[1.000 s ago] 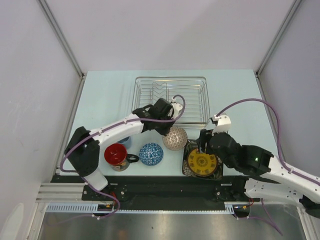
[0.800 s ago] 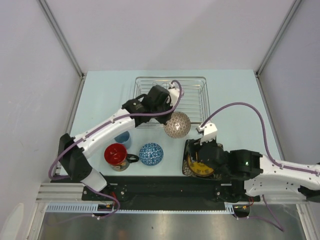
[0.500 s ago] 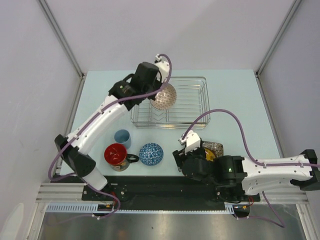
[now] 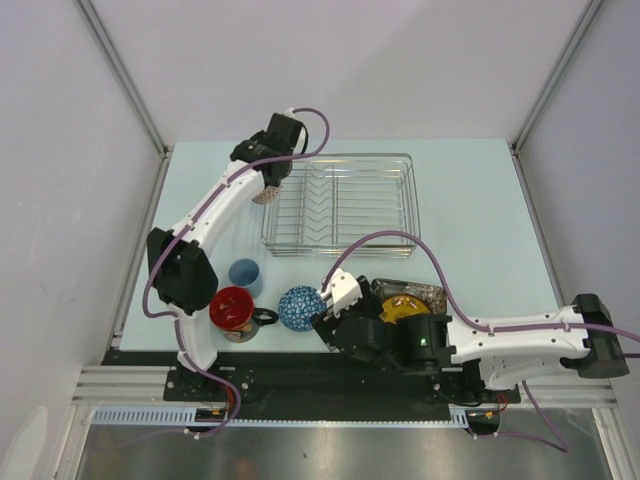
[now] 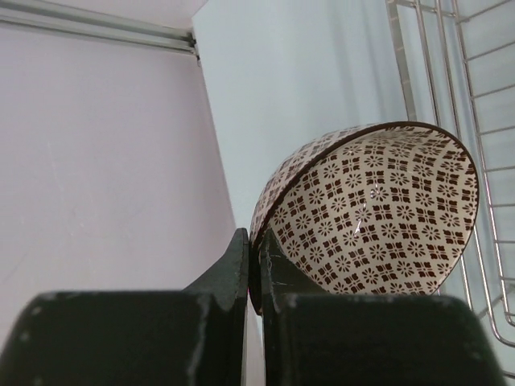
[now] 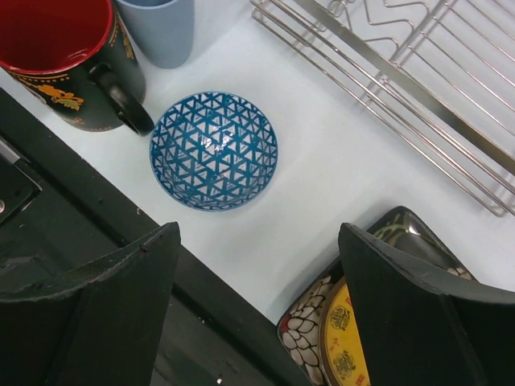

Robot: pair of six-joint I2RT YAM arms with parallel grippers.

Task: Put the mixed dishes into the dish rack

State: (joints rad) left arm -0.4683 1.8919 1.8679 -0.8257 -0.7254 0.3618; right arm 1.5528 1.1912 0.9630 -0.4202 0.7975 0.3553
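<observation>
The reddish-white patterned bowl [image 5: 378,209] is pinched by its rim in the left gripper [image 5: 251,251], which is shut tight on it so that the bowl cannot slip out. The bowl is tipped on its side, with the inside turned towards the wrist camera. It is held just beside the left edge of the dish rack [image 4: 340,157], near the far corner, and it has not been put inside yet. It is probably tipped like this so that it can be stood on its edge between the upright wires. The right gripper [image 6: 257,233] is opened wide and nothing is held in it. It is held well up over the front of the table [image 4: 470,220], and the blue-patterned bowl [image 6: 213,150] is seen just ahead of the gap between its jaws. The jaws are likely spread this far so that the round bowl can be fitted between them, so this bowl is probably the one to be picked up next. The red-inside mug [image 6: 56,56] is set just beside that bowl, with its black handle pointed at it, so a bump could happen there. The light-blue cup [image 6: 161,28] is stood right behind the mug. The dark square plate [image 6: 362,322] is lying by the right jaw at the table's front edge.
</observation>
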